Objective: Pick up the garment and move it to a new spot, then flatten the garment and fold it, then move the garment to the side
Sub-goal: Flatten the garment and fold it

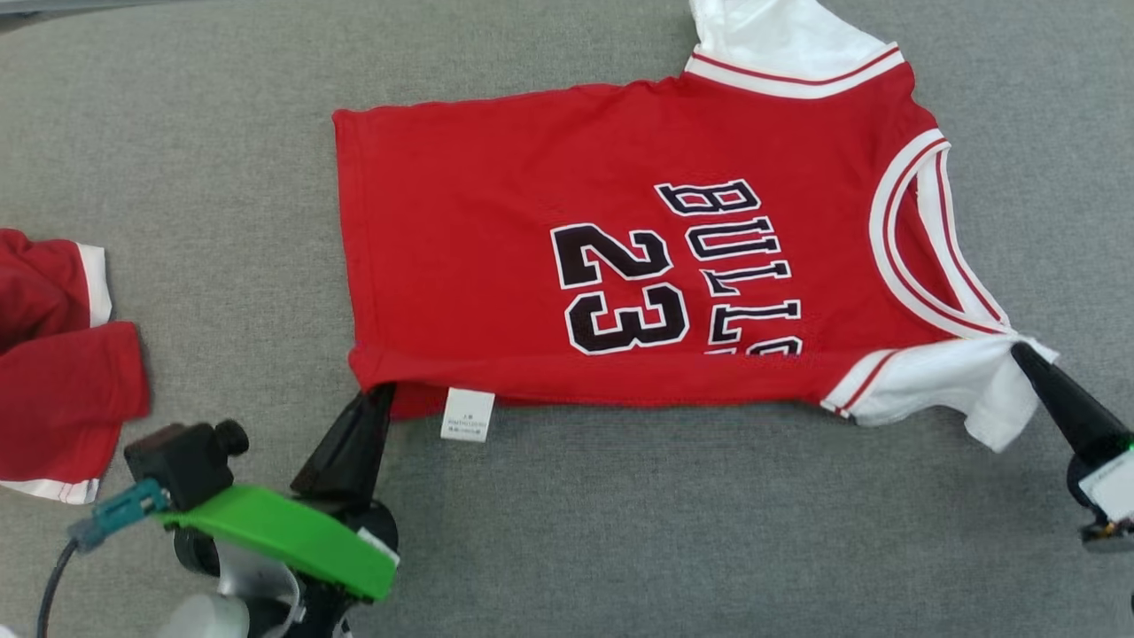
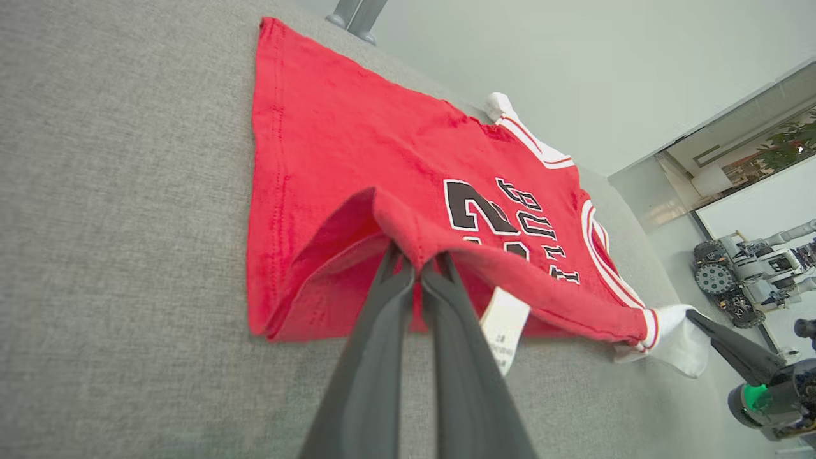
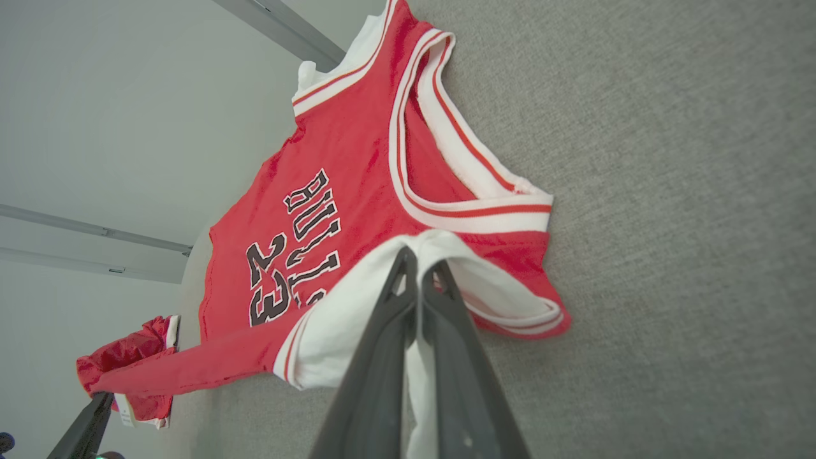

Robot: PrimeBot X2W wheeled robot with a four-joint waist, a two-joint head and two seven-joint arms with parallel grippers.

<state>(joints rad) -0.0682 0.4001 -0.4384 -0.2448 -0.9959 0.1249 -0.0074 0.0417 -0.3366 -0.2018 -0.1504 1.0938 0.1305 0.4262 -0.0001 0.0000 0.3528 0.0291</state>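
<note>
Garment [image 1: 496,221] lies on the grey surface [image 1: 673,532], its long axis running from left pincer [image 1: 383,392], clamped on its hem corner, to right pincer [image 1: 1021,351], clamped on its white sleeve; collar faces right.

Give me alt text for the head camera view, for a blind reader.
A red Bulls 23 jersey lies spread on a grey fabric surface, pinched by the left gripper at its hem corner and the right gripper at a white sleeve. Another red garment lies at left.
</note>
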